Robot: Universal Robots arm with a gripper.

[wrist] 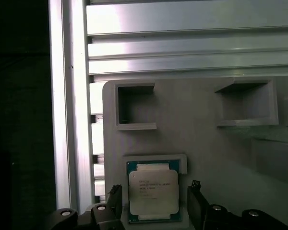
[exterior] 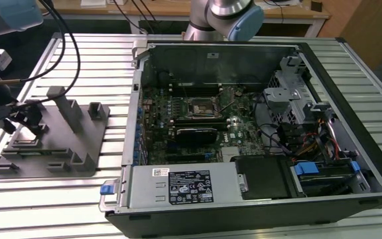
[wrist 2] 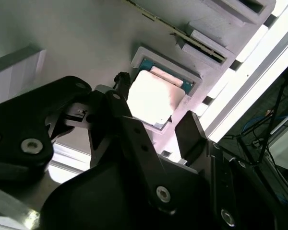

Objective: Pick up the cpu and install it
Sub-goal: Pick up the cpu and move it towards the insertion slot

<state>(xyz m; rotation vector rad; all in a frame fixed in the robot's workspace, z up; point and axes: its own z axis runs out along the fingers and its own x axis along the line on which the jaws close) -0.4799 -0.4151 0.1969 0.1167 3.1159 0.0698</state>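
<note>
aluminium table (exterior: pixel 45 199), grey fixture (exterior: pixel 58 149) with cpu (wrist: pixel 153 192)

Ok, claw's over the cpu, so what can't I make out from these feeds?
- First wrist view: how high the claw sits above the cpu; looking straight down gives no height.
- Second wrist view: the cpu's markings, washed out by glare.
- Exterior view: the whole cpu, partly hidden behind the claw over the grey fixture; the socket, latch state too distant to tell.
</note>
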